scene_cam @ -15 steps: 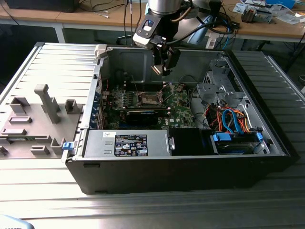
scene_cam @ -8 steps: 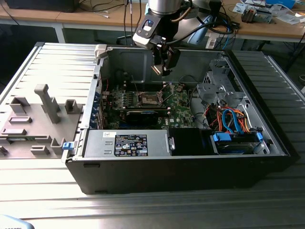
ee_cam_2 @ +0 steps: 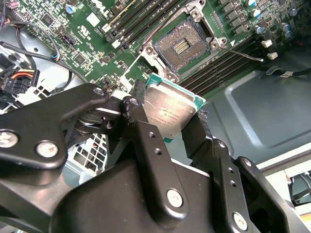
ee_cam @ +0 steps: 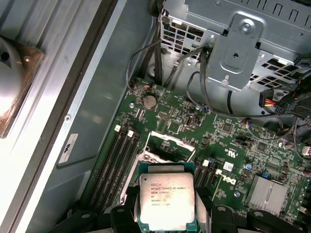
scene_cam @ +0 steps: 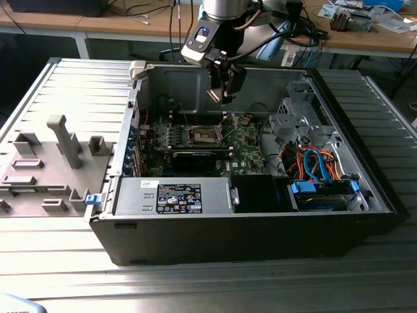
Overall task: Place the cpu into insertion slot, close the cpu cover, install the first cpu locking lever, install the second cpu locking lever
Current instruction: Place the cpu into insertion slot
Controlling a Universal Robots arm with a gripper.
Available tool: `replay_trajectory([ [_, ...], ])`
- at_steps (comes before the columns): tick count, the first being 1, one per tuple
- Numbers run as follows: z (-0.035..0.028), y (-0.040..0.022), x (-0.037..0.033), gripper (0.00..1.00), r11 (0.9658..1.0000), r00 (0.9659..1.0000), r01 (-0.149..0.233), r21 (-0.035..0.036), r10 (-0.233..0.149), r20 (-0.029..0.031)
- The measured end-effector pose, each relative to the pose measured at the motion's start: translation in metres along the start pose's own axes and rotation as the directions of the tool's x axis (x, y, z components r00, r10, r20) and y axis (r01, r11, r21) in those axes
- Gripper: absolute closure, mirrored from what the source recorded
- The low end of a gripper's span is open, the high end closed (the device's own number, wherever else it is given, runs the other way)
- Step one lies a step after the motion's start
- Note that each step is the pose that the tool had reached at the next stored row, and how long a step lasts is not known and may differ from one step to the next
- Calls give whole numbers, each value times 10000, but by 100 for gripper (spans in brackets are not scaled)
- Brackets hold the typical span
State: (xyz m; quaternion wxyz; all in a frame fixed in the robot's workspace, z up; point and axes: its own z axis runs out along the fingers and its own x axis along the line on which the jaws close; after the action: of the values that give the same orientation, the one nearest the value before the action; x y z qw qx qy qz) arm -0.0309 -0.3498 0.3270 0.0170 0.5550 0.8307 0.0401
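jaws pinching cpu (ee_cam: 167, 201) by edges, metal top toward wrist, above insertion slot (ee_cam_2: 181, 46)

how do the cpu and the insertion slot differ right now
The cpu is gripped in the pincer above the motherboard; the slot sits fixed in it. The cpu shows a pale metal top; the slot is a dark, empty recess with a silver rim. Both are square.
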Motion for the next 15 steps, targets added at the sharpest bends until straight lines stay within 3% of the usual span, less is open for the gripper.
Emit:
replay_trajectory([
  [15,0,0,0,45,10000,10000,-80,-2,80,6],
])
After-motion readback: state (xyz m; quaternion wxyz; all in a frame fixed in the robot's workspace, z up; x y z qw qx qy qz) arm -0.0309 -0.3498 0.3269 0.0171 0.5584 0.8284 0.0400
